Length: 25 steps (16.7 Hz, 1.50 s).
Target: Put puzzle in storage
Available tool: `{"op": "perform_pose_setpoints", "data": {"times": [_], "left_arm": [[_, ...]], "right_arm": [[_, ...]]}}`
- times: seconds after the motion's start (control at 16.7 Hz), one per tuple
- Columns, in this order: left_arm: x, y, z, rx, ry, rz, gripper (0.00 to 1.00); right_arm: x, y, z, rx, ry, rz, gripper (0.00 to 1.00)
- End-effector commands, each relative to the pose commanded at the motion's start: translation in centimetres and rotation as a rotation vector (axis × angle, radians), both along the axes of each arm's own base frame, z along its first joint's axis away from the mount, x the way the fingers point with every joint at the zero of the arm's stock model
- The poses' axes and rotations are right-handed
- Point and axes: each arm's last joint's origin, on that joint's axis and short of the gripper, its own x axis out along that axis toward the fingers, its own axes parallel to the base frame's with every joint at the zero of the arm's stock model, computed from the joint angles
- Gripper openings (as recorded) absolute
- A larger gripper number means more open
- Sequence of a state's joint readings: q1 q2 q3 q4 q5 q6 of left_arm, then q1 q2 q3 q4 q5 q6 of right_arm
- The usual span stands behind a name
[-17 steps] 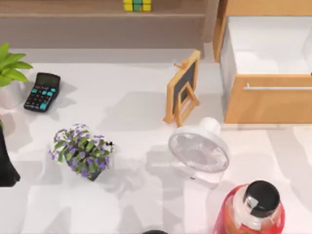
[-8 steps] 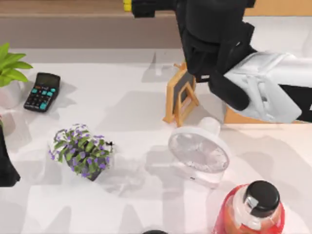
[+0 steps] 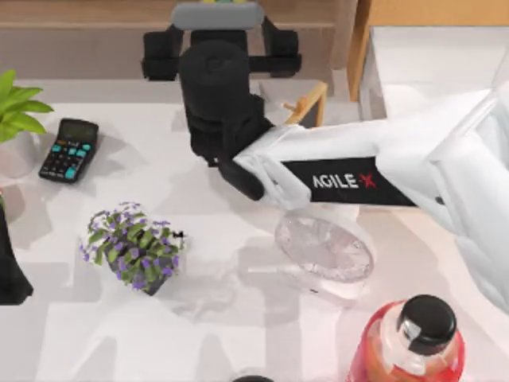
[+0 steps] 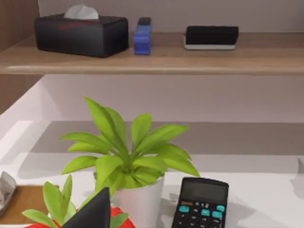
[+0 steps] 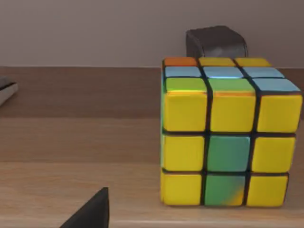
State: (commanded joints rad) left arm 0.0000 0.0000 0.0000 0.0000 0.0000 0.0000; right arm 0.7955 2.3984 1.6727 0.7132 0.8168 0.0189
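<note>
Approach step: right gripper [image 3: 216, 6], jaw state indeterminate, faces puzzle [image 5: 228, 137] directly ahead on shelf [image 5: 71, 142]; next, advance and grasp.

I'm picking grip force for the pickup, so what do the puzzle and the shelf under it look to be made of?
The puzzle looks like hard plastic: glossy yellow and green tiles catching highlights, set in a dark frame with crisp gaps, though the finish is only rendered. The shelf it stands on looks like light wood with a matte finish, given its brown streaked grain and lack of glare. The right gripper hovers at that shelf.
</note>
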Motion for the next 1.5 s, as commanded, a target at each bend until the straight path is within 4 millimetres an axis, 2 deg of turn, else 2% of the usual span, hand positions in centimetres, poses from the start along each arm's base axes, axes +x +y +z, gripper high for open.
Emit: {"op": "perform_pose_setpoints", "data": {"times": [0.18,0.54,0.84,1.08,1.44,1.5], "left_arm": [[0.0,0.0,0.0,0.000,0.000,0.000,1.00],[0.0,0.0,0.0,0.000,0.000,0.000,1.00],[0.0,0.0,0.0,0.000,0.000,0.000,1.00],[0.0,0.0,0.0,0.000,0.000,0.000,1.00],[0.0,0.0,0.0,0.000,0.000,0.000,1.00],[0.0,0.0,0.0,0.000,0.000,0.000,1.00]], "right_arm": [[0.7,0.2,-1.0,-0.002,-0.001,-0.016,1.00],[0.9,0.3,-0.9,-0.003,0.001,-0.013,1.00],[3.8,0.2,-0.1,-0.002,-0.003,-0.016,1.00],[6.1,0.1,-0.2,-0.001,-0.006,-0.017,1.00],[6.7,0.2,-1.0,-0.002,-0.001,-0.016,1.00],[6.7,0.2,-1.0,-0.002,-0.001,-0.016,0.92]]}}
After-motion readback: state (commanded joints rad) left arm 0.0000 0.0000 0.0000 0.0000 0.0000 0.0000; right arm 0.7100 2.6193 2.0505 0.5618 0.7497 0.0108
